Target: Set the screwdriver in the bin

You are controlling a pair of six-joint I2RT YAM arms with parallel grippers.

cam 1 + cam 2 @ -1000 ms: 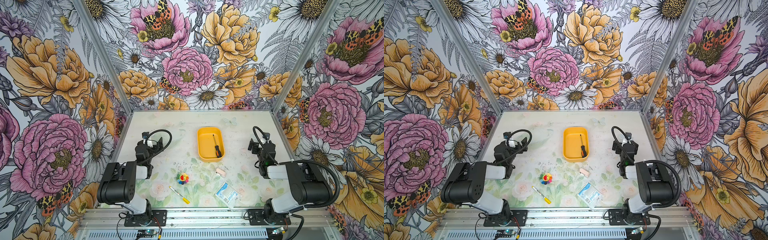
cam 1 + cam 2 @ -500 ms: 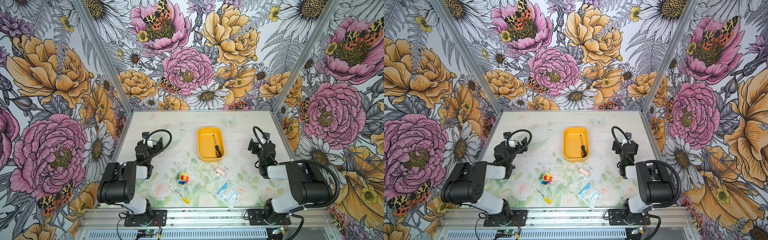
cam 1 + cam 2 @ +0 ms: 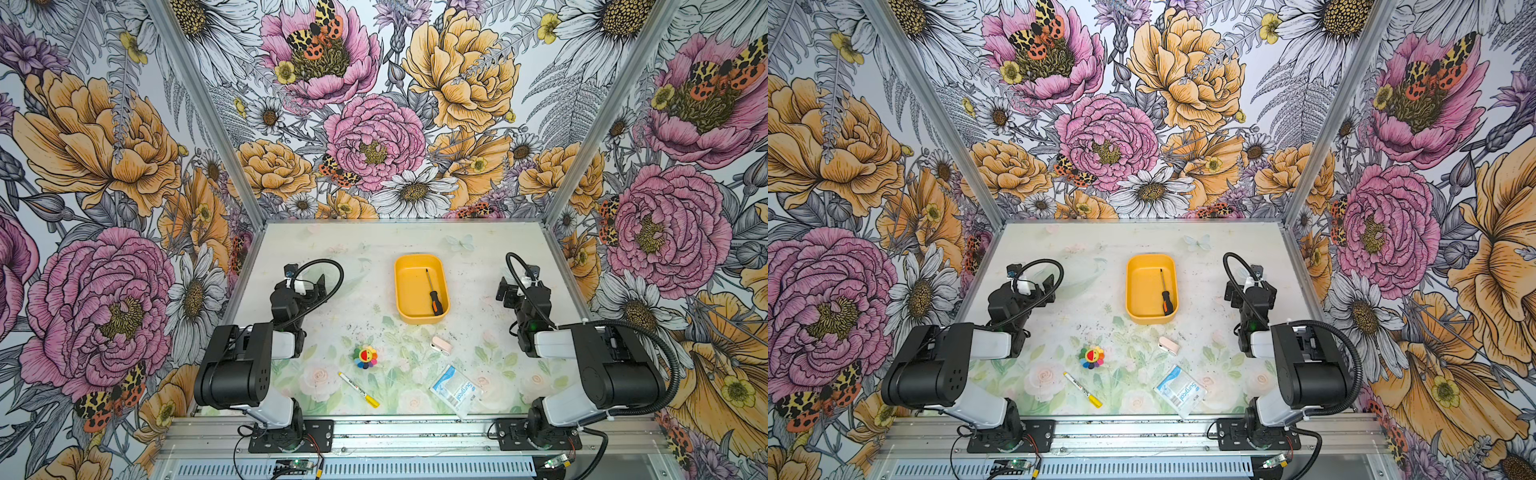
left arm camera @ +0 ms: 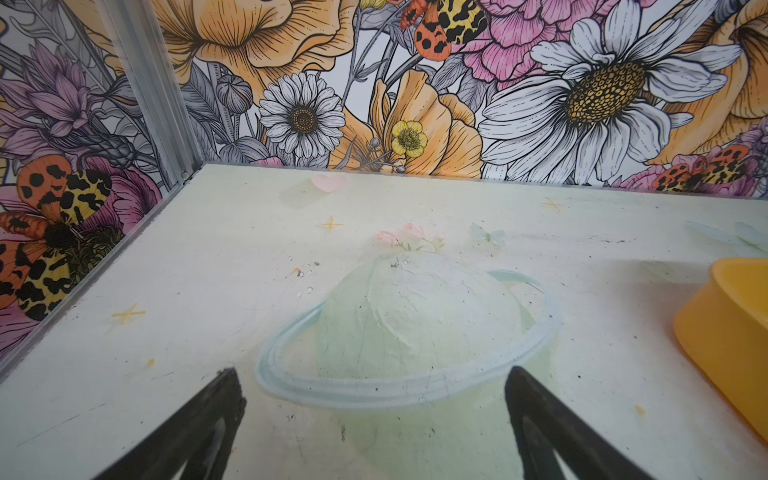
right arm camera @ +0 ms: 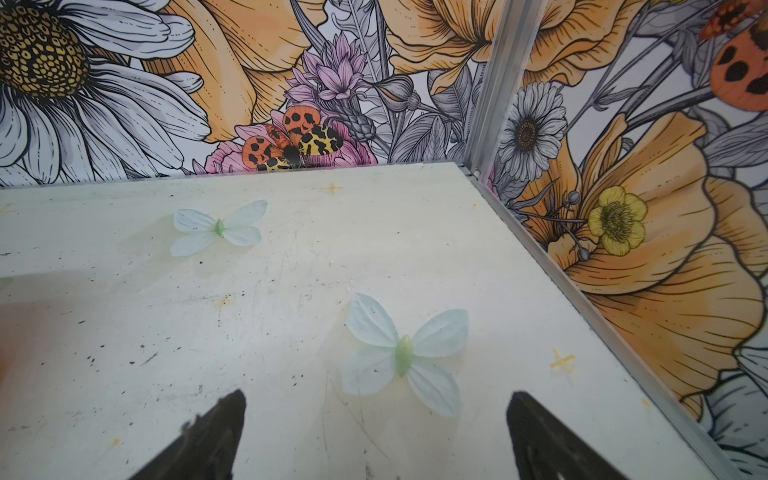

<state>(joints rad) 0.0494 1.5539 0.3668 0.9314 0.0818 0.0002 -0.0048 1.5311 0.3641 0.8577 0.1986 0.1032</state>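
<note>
Nearest the camera, the yellow-capped marker (image 3: 358,389), the surgical packet (image 3: 456,390) and the flower toy (image 3: 365,357) lie where they lay a second ago, and nothing else on the worktop (image 3: 353,249) has shifted either. Farther back, the left claw (image 4: 374,399) and right claw (image 5: 374,415) both gape wide and empty, parked at their own sides, well apart from the bin (image 3: 420,323). The screwdriver (image 3: 432,291) lies flat inside the bin, so the task looks finished.
</note>
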